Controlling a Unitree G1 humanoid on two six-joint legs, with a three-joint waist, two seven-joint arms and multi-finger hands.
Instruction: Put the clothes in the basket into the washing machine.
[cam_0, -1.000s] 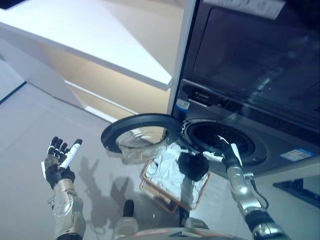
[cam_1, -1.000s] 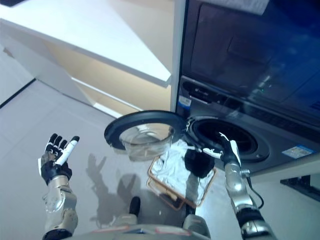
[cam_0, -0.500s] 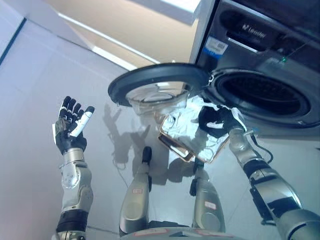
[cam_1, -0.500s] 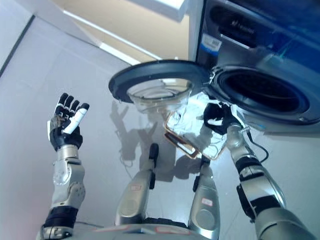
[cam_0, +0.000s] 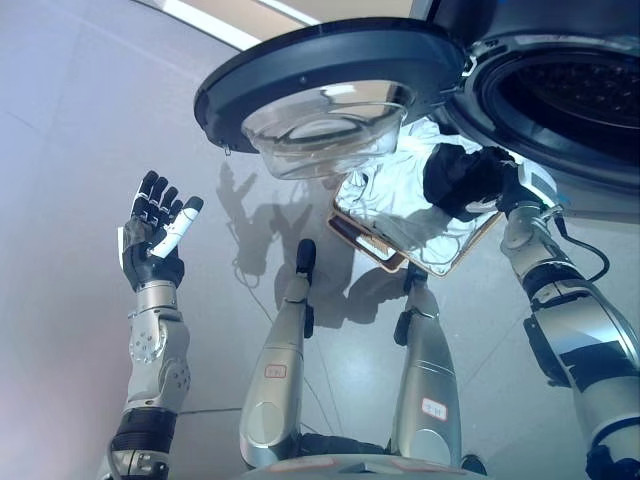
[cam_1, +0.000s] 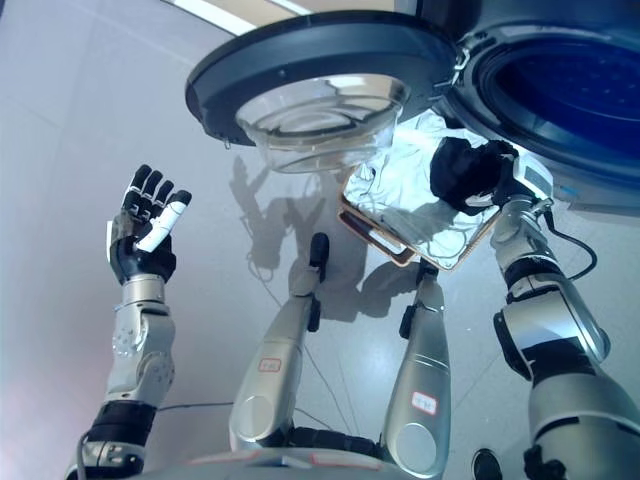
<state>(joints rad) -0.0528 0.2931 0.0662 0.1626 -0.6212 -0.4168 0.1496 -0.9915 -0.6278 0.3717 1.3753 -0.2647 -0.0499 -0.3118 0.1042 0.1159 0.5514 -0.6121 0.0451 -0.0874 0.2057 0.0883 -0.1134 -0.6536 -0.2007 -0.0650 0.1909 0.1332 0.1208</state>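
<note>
Nearest us, we see the left hand (cam_0: 152, 236) raised over the grey floor (cam_0: 70, 150) on the left side, palm up, its fingers (cam_1: 150, 192) straight and spread, holding nothing. On the right, the right hand (cam_0: 498, 184) reaches down to the basket, its fingers open at a black garment (cam_0: 460, 178) that lies bunched on the white clothes. The basket stands on the floor below the open door (cam_0: 330, 70), with white clothes (cam_0: 400, 190) piled inside it. Beyond, the washing machine (cam_1: 560, 100) stands with its round door swung wide to the left, the glass bowl facing down, and the dark drum (cam_0: 585, 85) open just beyond the black garment.
</note>
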